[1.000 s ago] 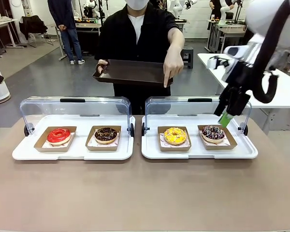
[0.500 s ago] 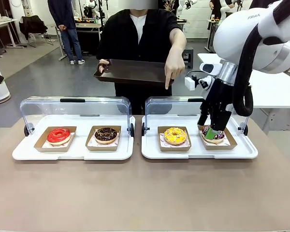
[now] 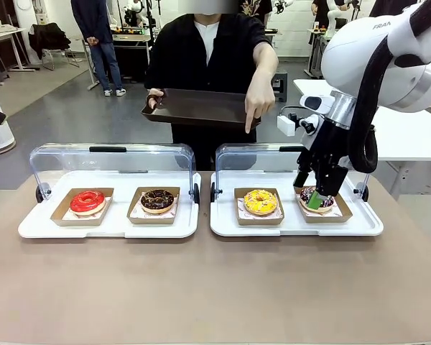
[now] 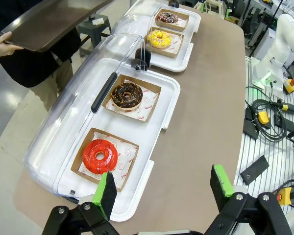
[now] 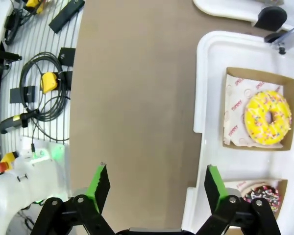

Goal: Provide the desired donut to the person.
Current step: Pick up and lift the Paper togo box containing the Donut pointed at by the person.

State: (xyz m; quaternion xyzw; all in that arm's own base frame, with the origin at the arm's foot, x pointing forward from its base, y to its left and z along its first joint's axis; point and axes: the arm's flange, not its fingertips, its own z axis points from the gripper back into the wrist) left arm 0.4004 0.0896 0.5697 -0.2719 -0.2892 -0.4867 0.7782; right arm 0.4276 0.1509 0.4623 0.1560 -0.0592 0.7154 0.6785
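Right arm (image 3: 377, 54), white shell, far right of the front view: dark capitals "FRAN", rest of the word hidden.

Paper liner (image 5: 233, 128) under the yellow donut (image 5: 267, 117), right wrist view: red print running sideways. It reads something like "TOMMY", not certain. A second red mark sits toward the liner's other end, too blurred to read.

Left wrist view: chocolate donut liner (image 4: 146, 104) and red donut liner (image 4: 125, 149) each carry small red lettering and a round red stamp. Too small to read.
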